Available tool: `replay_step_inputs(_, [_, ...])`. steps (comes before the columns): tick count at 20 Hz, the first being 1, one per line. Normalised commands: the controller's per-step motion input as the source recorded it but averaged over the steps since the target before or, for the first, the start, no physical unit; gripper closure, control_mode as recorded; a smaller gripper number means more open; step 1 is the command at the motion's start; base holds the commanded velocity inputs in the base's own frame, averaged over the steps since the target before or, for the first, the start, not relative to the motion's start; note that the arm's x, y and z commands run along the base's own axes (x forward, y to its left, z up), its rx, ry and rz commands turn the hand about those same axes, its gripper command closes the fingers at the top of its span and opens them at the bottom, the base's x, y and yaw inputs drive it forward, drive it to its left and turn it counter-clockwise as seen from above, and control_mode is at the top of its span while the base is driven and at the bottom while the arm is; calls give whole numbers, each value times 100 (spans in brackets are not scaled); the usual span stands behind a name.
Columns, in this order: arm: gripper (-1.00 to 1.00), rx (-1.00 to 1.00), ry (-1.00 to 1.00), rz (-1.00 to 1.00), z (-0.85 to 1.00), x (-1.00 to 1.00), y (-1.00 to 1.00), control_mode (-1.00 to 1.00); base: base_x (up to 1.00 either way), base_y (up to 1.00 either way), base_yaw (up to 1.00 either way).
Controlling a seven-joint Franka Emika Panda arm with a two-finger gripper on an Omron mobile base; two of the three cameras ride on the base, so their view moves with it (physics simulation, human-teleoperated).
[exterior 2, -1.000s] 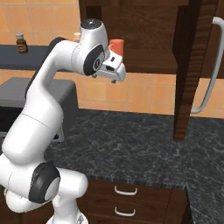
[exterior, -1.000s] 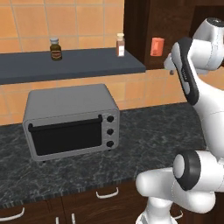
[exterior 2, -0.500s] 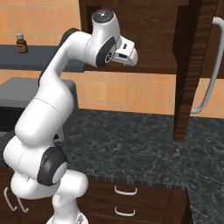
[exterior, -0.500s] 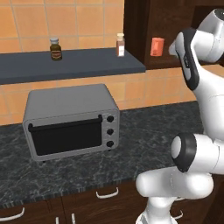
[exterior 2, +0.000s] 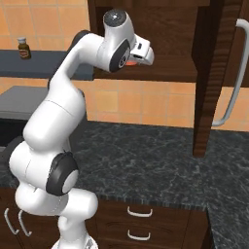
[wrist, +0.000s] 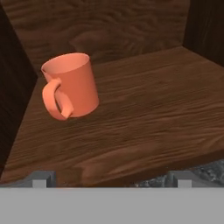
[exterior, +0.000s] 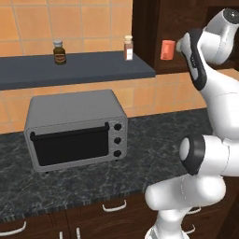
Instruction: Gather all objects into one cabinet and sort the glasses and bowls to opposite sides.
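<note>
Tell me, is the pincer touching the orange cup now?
Apart. In the hand view bare wooden shelf lies between the open pincer and the orange cup.

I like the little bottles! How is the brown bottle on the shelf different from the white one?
The brown bottle is dark, squat and wide; the white bottle is pale, slimmer and taller. The brown bottle stands mid-shelf; the white bottle stands near the right end. Both stand upright on the grey shelf, above the toaster oven.

I can read no text, brand or number; the bottle [exterior: 59, 52] labels on the shelf board [exterior: 70, 69] are blurred.
</note>
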Motion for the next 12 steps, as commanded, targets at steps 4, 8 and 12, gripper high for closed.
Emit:
replay_step_inputs(4, [-100,0,1,0,4,43,0,-100,0,0,0])
replay_step_inputs(8, [-100,0,0,0,0,61,6,-100,0,0,0])
replay_step_inputs(12, [-100,-2,0,1,-3,34,16,-100,0,0,0])
